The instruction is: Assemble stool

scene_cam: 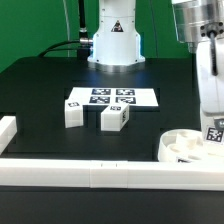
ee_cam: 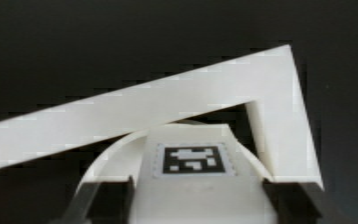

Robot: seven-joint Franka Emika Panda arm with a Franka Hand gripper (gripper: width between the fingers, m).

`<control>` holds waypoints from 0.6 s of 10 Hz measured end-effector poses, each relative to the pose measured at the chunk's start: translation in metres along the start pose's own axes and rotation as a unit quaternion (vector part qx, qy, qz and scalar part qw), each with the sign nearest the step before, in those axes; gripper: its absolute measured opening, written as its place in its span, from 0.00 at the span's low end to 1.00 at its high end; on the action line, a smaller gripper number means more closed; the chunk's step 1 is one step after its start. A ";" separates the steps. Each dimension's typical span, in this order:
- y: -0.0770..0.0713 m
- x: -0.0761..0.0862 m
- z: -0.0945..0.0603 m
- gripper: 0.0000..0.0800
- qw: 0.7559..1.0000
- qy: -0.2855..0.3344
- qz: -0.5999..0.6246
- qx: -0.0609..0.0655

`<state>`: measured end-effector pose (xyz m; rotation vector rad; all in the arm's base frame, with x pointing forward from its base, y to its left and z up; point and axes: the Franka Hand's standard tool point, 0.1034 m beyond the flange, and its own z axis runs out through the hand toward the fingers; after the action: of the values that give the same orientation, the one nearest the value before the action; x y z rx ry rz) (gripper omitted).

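The stool's round white seat lies at the exterior view's right, close to the front rail. My gripper comes down over it from above and is shut on a white leg block with a square tag, which stands upright at the seat's right side. Whether the leg sits in a socket I cannot tell. In the wrist view the tagged leg fills the space between my dark fingers, and the gripper is closed on its sides. Two more leg blocks lie loose near the table's middle.
The marker board lies flat behind the loose legs, in front of the robot base. A long white border rail runs along the front, with a short piece at the left. The rails meet in a corner beyond the held leg.
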<state>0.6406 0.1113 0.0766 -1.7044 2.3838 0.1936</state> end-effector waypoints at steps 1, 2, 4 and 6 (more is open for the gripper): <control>0.000 0.000 0.000 0.43 1.000 0.000 0.013 0.000; -0.001 0.000 0.000 0.43 1.000 -0.002 0.030 0.002; 0.000 -0.002 0.000 0.65 1.000 -0.005 0.023 0.001; -0.001 -0.004 -0.003 0.78 1.000 -0.007 0.008 0.003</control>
<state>0.6423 0.1138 0.0805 -1.6761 2.3863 0.1998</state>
